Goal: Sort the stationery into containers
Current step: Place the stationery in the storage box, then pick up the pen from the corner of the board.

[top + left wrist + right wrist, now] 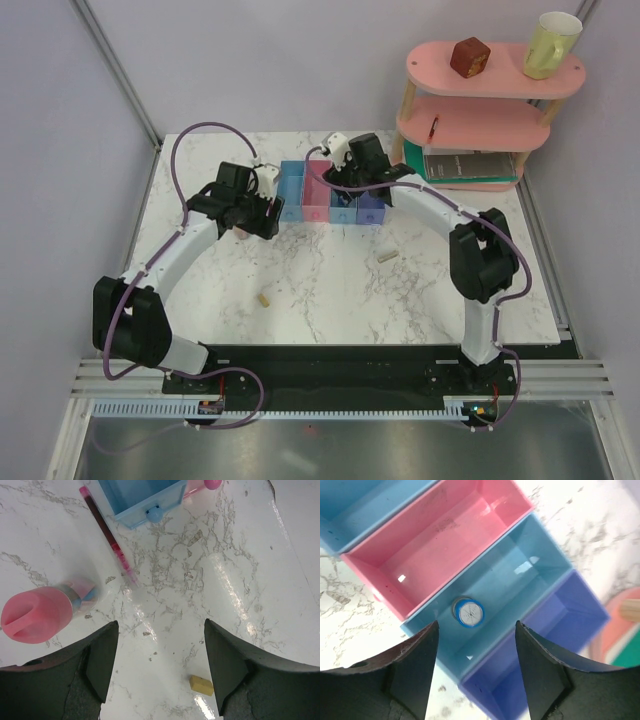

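The containers are a joined row of bins at the back of the table. My right gripper hangs open over the second light blue bin, where a tiny blue cylinder stands on the floor just beyond the gripper. The pink bin and the purple-blue bin hold nothing. Left of the row, my left gripper is open over bare marble. A pink cylinder lies to its left, a thin red pen ahead by the first blue bin, and a beige piece near its right finger.
Two beige pieces lie on the marble in front of the bins. A pink tiered shelf at the back right carries a brown cube and a yellow mug.
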You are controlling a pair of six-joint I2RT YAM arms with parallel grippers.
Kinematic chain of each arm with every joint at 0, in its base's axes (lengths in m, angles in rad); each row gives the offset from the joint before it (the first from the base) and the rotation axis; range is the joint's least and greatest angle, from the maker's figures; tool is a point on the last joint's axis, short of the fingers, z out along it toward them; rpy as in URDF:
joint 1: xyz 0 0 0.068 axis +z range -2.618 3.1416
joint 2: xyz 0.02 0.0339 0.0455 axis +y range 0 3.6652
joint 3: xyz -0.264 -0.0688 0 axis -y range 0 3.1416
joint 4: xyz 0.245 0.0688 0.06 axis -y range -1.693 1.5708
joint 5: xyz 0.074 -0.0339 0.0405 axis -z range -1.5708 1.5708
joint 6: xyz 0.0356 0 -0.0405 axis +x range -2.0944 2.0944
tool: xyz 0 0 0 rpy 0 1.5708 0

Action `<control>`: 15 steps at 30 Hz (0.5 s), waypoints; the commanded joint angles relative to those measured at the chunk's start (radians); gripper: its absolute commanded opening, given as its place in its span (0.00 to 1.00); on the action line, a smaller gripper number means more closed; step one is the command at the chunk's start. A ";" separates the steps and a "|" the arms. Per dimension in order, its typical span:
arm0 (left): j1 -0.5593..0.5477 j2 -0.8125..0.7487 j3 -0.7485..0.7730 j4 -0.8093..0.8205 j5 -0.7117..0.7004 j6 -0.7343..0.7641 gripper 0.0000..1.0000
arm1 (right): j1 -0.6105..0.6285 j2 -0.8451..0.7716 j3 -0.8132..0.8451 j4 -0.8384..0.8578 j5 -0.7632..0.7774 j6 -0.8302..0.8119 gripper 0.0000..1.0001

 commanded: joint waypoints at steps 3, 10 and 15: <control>0.001 -0.032 0.071 -0.020 0.048 0.043 0.77 | -0.002 -0.252 -0.037 -0.082 0.043 -0.127 0.71; -0.002 -0.035 0.139 -0.090 0.124 0.077 0.77 | -0.118 -0.438 -0.300 -0.132 0.051 -0.245 0.68; -0.004 -0.035 0.173 -0.115 0.128 0.083 0.77 | -0.189 -0.557 -0.473 -0.129 -0.023 -0.311 0.67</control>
